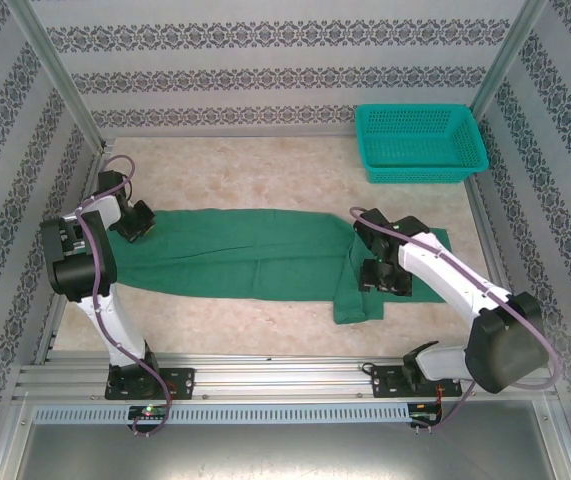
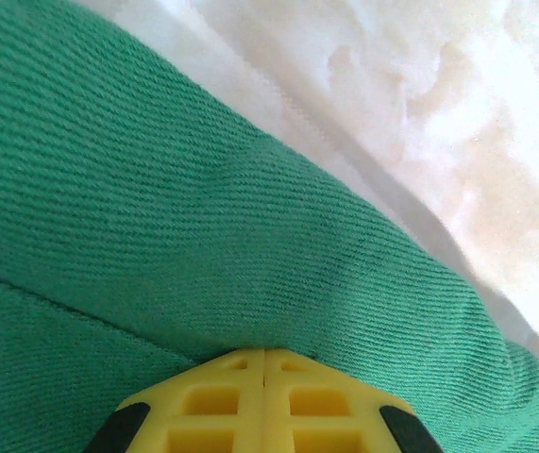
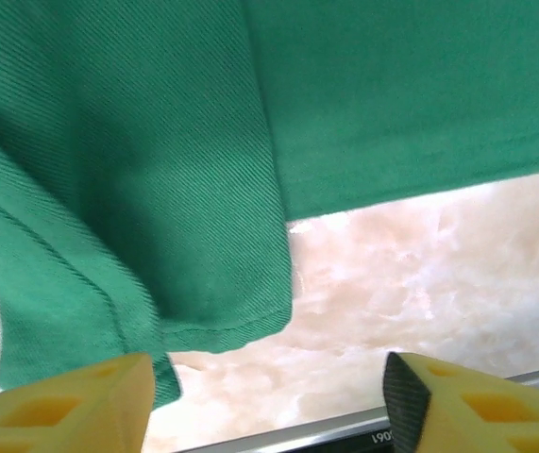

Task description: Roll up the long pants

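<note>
Top view: long pants point(image 1: 255, 255) lay flat, left to right, across table point(image 1: 265, 170); 2 arms posted at opposite ends, likely to start roll.
Left wrist: left gripper point(image 2: 264, 357) closed, tips against pants' fold.
Right wrist: right gripper point(image 3: 267, 392) gaped open near pants' stitched corner, nothing held.

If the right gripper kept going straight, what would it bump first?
Probably the pants, near their corner; that cloth is so close the right gripper might brush it.
</note>
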Available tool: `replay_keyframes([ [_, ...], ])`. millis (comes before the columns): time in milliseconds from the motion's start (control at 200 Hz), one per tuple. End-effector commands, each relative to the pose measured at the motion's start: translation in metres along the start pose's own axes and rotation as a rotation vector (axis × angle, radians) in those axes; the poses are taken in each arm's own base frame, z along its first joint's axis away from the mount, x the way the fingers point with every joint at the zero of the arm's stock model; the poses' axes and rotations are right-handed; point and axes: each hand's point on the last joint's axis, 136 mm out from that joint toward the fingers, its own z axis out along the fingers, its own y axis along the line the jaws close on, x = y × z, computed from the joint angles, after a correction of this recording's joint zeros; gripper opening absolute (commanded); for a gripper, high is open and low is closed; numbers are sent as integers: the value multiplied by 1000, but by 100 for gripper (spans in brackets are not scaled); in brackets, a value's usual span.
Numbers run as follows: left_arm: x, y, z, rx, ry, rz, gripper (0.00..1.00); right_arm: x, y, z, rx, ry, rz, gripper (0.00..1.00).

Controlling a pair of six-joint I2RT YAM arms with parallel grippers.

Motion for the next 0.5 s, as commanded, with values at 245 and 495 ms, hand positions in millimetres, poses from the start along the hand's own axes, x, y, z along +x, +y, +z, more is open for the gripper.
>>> replay_keyframes([
  [245,11,10,10,-41,40,12,0,8,4,48,-63,63,253,58],
  [495,11,11,9,-45,40,16,0,11,12,79,-48,137,249,58],
])
